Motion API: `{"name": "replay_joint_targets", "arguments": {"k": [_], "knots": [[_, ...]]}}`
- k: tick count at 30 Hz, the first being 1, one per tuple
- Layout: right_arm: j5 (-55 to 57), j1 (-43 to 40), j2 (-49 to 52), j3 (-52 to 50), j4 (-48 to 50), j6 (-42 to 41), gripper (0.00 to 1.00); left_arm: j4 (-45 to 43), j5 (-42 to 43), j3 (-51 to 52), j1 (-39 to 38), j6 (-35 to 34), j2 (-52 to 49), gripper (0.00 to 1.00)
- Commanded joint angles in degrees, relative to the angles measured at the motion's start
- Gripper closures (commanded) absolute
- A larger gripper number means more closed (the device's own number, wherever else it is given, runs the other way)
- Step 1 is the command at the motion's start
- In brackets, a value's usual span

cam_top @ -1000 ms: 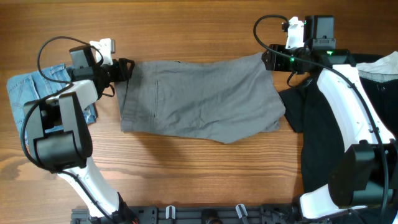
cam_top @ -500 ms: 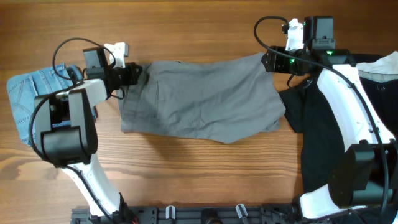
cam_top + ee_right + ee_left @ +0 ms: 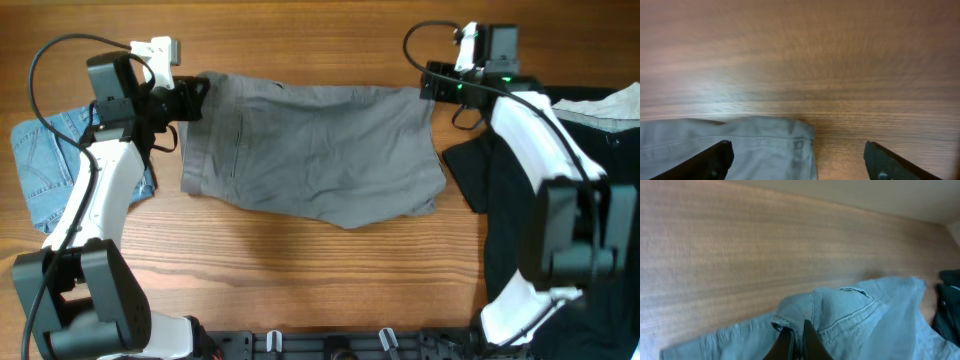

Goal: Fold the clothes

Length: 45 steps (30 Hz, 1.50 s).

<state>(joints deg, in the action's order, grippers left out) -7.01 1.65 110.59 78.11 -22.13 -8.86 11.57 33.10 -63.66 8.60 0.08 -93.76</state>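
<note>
The grey trousers (image 3: 320,150) lie spread flat across the middle of the table. My left gripper (image 3: 198,93) is shut on their far left corner. In the left wrist view the two dark fingers (image 3: 794,341) pinch a stitched fold of the grey trousers (image 3: 865,312), which is raised off the wood. My right gripper (image 3: 425,86) sits at the far right corner with its jaws wide apart. In the right wrist view that trouser corner (image 3: 770,145) lies flat between the open right gripper (image 3: 800,162), touched by neither finger.
Light-blue denim shorts (image 3: 40,165) lie at the left edge beside my left arm. A black garment (image 3: 520,220) covers the right side of the table, with a whitish item (image 3: 612,105) on it at the far right.
My left gripper shut on the trousers' left corner and pulled it toward the far left. My right gripper's jaws spread wider at the right corner.
</note>
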Motion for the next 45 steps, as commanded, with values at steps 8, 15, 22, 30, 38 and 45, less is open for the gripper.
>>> {"name": "replay_joint_targets", "arguments": {"k": [8,15,22,30,38,45], "knots": [[-6.6,-0.2,6.9,0.2,1.0,2.9,0.79,1.1,0.7,-0.1,0.2,-0.3,0.3,0.96],[-6.3,-0.6,2.5,0.2,-0.3,4.4,0.96,2.9,0.7,-0.1,0.2,-0.3,3.4,0.96],[-4.1,-1.2,-2.0,0.2,-6.8,4.2,0.96,5.4,0.7,-0.1,0.2,-0.3,5.1,0.96],[-3.5,-3.5,-19.2,0.2,-15.7,2.5,0.96,22.1,-12.6,-0.1,0.2,-0.3,18.9,0.96],[-3.5,-3.4,-33.5,0.2,-24.6,3.0,0.96,38.1,-17.5,-0.1,0.2,-0.3,35.2,0.96],[-9.0,-3.3,-32.8,0.2,-24.7,4.4,0.96,41.3,-20.8,0.8,0.2,-0.3,32.8,0.96]]}}
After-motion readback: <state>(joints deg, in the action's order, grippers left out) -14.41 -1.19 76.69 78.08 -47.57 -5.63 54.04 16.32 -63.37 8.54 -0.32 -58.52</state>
